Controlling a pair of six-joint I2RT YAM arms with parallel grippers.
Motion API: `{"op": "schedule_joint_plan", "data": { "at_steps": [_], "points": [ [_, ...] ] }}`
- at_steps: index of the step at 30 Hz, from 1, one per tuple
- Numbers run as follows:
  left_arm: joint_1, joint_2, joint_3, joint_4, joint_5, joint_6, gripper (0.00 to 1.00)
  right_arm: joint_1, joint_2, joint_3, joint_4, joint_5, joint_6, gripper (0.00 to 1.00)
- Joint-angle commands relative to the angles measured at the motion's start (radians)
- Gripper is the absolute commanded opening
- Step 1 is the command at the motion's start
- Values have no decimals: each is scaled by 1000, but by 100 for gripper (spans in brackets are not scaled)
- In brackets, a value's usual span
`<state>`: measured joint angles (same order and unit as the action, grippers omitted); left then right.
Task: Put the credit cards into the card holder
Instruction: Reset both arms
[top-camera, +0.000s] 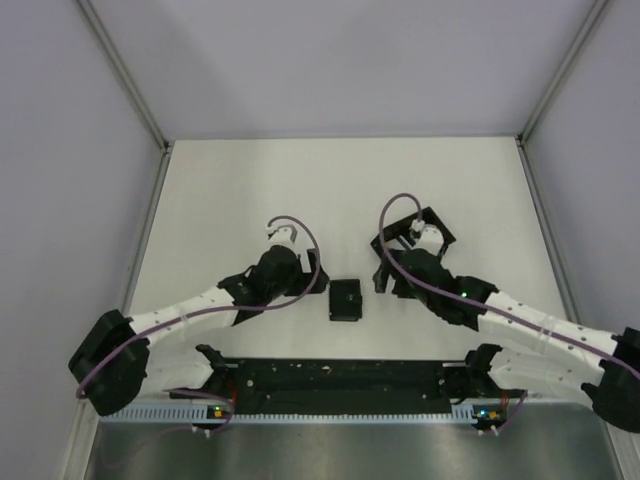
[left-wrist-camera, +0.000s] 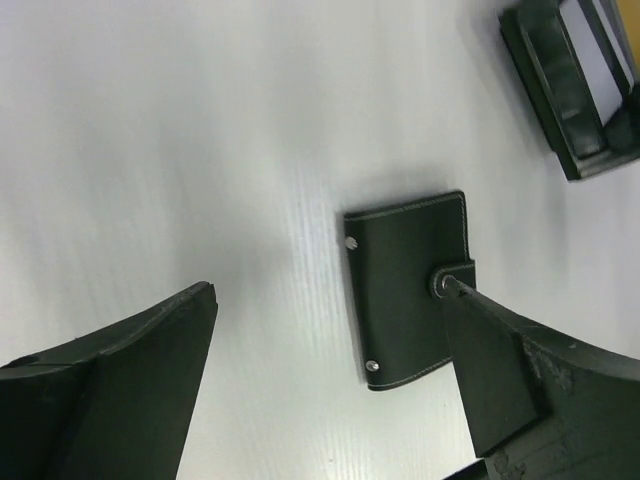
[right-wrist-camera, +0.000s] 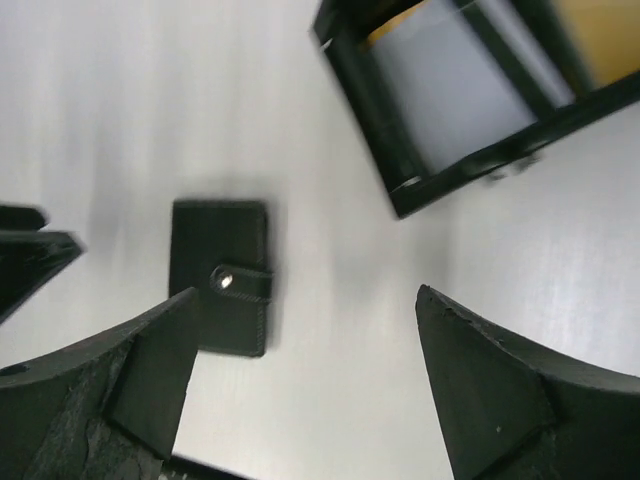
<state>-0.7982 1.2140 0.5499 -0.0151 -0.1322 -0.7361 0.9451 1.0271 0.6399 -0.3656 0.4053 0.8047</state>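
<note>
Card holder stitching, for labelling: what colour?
Pale stitching on the black card holder; left wrist view.

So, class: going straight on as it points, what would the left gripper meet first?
Likely the bare table beside the card holder, between the fingers of the open left gripper. One finger overlaps the holder's strap side, so it might touch first; depth is unclear.

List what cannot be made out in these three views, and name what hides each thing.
1. Inside of the card holder: hidden, because its strap is snapped shut in both wrist views.
2. Credit cards: none surely seen. The pale and orange patches in the open box are blurred in the right wrist view.
3. Rest of the box: cut off by frame edges in both wrist views, under the right arm in the top view.
</note>
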Motion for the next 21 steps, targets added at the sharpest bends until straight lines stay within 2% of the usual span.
{"op": "schedule_joint_plan", "data": {
  "at_steps": [1, 4, 7, 11, 13, 16, 21],
  "points": [
    [82, -135, 25, -111, -158, 35, 98, -159, -160, -22, -76, 43, -90, 88],
    [170, -197, 28, -158, -130, 60, 98, -271, -231, -14, -140, 1, -102, 89],
    [247, -241, 21, -198, -78, 78, 98, -389, -255, -38, -170, -115, -105, 89],
    [280, -294, 1, -220, -98, 98, 98, -479, -274, -108, -171, -171, -107, 92],
    [280, -298, -4, -215, -110, 96, 98, -499, -292, -112, -173, -146, -128, 99],
    [281, -297, 5, -204, -129, 104, 98, -519, -324, -79, -176, -85, -174, 99],
    [280, -297, 30, -226, -176, 106, 98, -531, -340, -48, -188, 251, -193, 99]
  ]
}}
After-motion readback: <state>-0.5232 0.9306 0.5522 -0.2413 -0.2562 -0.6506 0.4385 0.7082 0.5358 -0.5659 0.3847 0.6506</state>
